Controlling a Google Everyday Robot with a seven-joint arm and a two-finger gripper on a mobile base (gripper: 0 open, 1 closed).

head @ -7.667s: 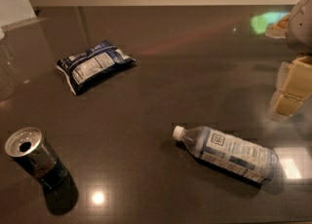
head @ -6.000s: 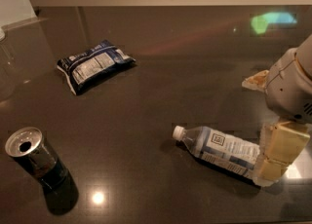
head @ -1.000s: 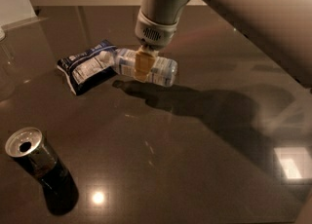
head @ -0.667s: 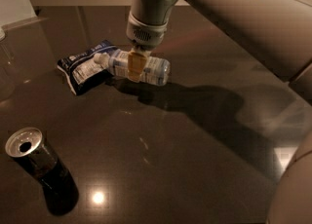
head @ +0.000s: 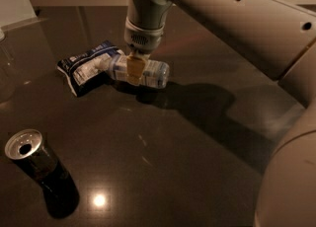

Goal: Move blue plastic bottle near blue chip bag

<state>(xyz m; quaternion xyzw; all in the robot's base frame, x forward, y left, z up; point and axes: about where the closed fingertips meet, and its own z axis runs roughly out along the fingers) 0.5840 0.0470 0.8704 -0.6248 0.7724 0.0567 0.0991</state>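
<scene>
Dark glossy counter (head: 173, 167): your hand (head: 133, 71) was releasing the blue plastic bottle (head: 154, 73) mid-body, cap end just beside the blue chip bag (head: 81, 68). Probably light, slick and squashy, it suited that central grip.

Claw (head: 134, 70) releasing blue plastic bottle (head: 153, 73) midway: far finger hidden. Print on blue chip bag (head: 80, 67): illegible. Arm (head: 222, 14): cropped top, right.

A dark metal can (head: 39, 171) stood upright on the glossy dark tabletop (head: 163, 171) at the near left, its opened top showing. A bright glint (head: 99, 200) lay just beside its base. The can was well apart from the gripper (head: 133, 75), at the tabletop's near left.
</scene>
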